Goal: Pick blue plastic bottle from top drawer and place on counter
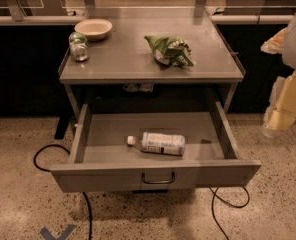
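- Sideways on the bottom of the top drawer (81,134) lies the blue plastic bottle (161,143), seen in the camera view. Its long axis runs left to right, nearly parallel to the drawer front, and its white cap (131,140) points left.
- The bottle rests a little right of the drawer's middle and nearer the front panel than the back, just behind the dark wire handle (158,178). It touches neither side wall, and bare drawer bottom lies open past both its ends.
- The drawer stands pulled well out from under the counter (128,66), open from above.
- On the counter, a cream bowl (93,29) and a green-and-silver soda can (78,47) stand close together at the back left, and a crumpled green bag (169,50) lies right of centre. The strip along the front edge is bare, and low raised edges run down both sides.
- The gripper (275,124) hangs at the frame's right edge, outside the drawer's right wall and well apart from the bottle. Its grip is released.
- Black cables (45,151) loop over the speckled floor (268,204) on both sides of the drawer.
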